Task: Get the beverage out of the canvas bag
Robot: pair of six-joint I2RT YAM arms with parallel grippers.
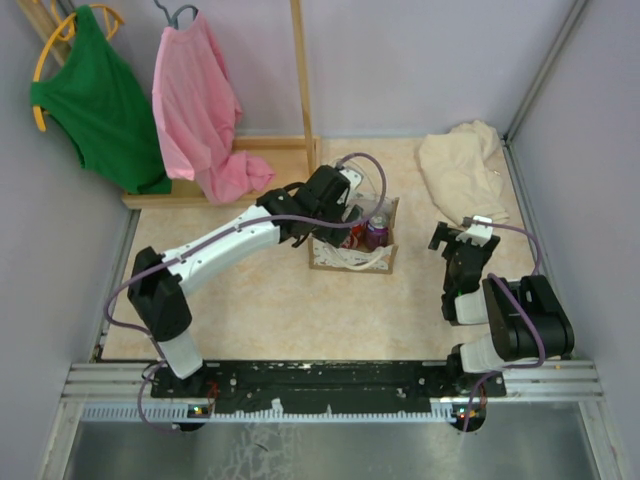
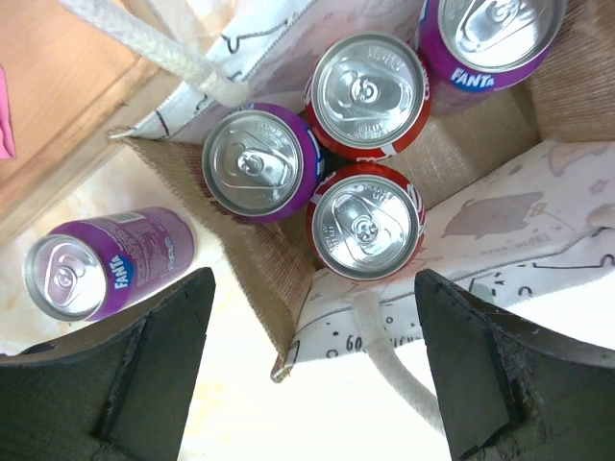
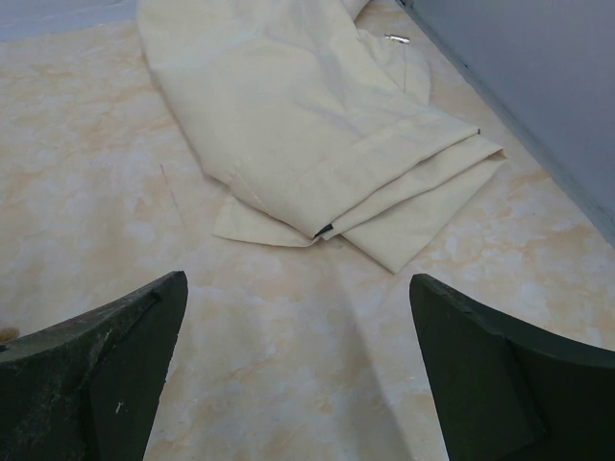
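While poised directly above the canvas bag [image 1: 350, 258] near the middle of the table [image 1: 250, 310], spreads the left gripper [image 2: 315, 280] wide, fingers apart and clamped on nothing. Looks straight down into the bag's mouth at four upright cans: two purple Fanta cans [image 2: 255, 163] and two red cans [image 2: 370, 91], packed close together. Finds a fifth purple can [image 2: 96, 264] outside, just beside the bag's wall. Holds the right gripper [image 3: 298, 280] parted too, empty, low over bare tabletop near a folded cream cloth [image 3: 317, 125].
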